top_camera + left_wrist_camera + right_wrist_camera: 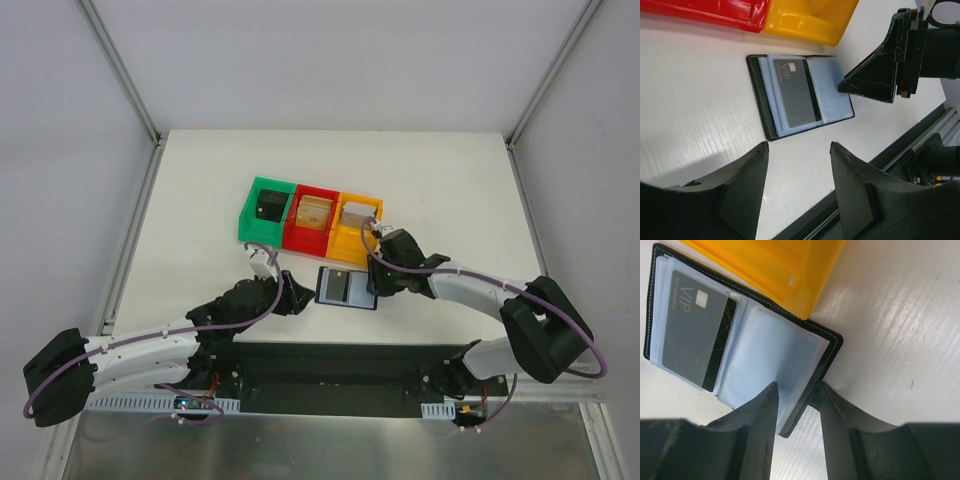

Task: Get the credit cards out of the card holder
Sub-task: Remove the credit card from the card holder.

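Two grippers flank the card holder point(770, 350), spread flat on the counter point(690, 100). Left gripper point(799, 150): jaws half open, empty, bare counter before its left edge. Right gripper point(798, 387): jaws parted, straddling its right edge, not clamped. Yellow bin point(770, 265) sits just beyond.

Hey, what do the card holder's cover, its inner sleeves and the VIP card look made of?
Card holder cover: likely leather or imitation, matte black, pale stitching along its edge.
Sleeves: soft clear plastic, glossy, faintly bluish; the card shows through.
VIP card: probably rigid plastic, dark grey, smooth, with a black stripe.
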